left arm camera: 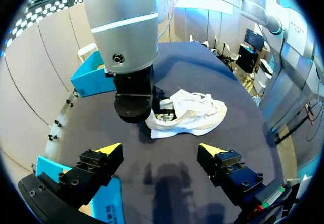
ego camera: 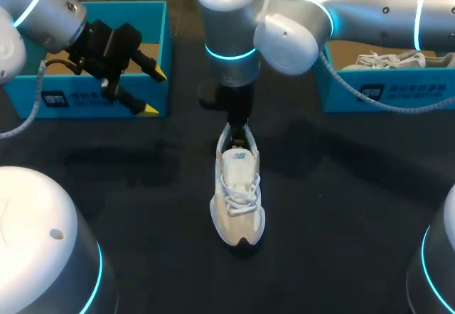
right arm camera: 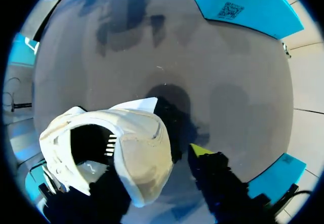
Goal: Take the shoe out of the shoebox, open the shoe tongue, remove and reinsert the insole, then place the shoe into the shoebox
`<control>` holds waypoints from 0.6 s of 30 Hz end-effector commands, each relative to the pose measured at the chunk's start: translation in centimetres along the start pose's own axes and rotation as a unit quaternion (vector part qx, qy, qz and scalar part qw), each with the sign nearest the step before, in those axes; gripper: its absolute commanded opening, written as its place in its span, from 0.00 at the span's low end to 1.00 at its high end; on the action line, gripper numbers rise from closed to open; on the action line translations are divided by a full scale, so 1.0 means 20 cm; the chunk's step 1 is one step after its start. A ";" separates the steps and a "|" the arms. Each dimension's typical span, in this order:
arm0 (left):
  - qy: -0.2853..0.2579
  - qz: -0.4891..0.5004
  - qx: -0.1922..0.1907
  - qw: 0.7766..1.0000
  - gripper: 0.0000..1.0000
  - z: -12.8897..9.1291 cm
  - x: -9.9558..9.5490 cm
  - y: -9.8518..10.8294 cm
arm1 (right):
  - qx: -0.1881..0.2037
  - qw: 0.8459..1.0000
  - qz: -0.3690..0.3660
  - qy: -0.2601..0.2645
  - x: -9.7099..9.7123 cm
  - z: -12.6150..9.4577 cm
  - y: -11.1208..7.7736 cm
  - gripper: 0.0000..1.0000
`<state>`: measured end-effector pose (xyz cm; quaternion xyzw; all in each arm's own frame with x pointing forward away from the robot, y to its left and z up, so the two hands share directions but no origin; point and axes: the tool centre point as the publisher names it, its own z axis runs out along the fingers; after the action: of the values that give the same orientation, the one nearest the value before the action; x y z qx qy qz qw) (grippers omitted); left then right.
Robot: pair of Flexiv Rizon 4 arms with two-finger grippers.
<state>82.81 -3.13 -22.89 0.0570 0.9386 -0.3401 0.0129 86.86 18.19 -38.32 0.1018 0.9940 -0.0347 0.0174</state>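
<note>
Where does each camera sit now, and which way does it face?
Head: above and behind, looking down on the table; both arms show, right gripper at the heel of the shoe.
Left wrist: by the left shoebox, facing the shoe; left gripper open, right arm's wrist ahead.
Right wrist: above the shoe's heel, looking down; right gripper partly shows.
All three share the shoe.

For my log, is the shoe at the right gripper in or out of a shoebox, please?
Out: the shoe stands sole-down on the black table.
</note>
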 end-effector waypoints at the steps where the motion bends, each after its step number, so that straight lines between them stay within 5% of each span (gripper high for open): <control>1: 0.001 0.000 -0.001 1.000 1.00 0.00 0.00 0.00 | 0.000 1.000 0.005 0.004 -0.01 0.04 0.02 0.00; 10: 0.001 0.000 -0.001 1.000 1.00 0.00 0.00 0.00 | 0.010 0.998 0.062 -0.015 -0.01 -0.09 -0.01 0.00; 18: 0.001 0.000 -0.001 1.000 1.00 0.00 0.00 0.00 | 0.038 0.993 0.105 -0.037 -0.01 -0.50 -0.08 0.00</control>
<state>82.81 -3.14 -22.89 0.0571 0.9386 -0.3401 0.0129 87.67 17.48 -33.46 0.2067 0.9756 -0.0647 0.0366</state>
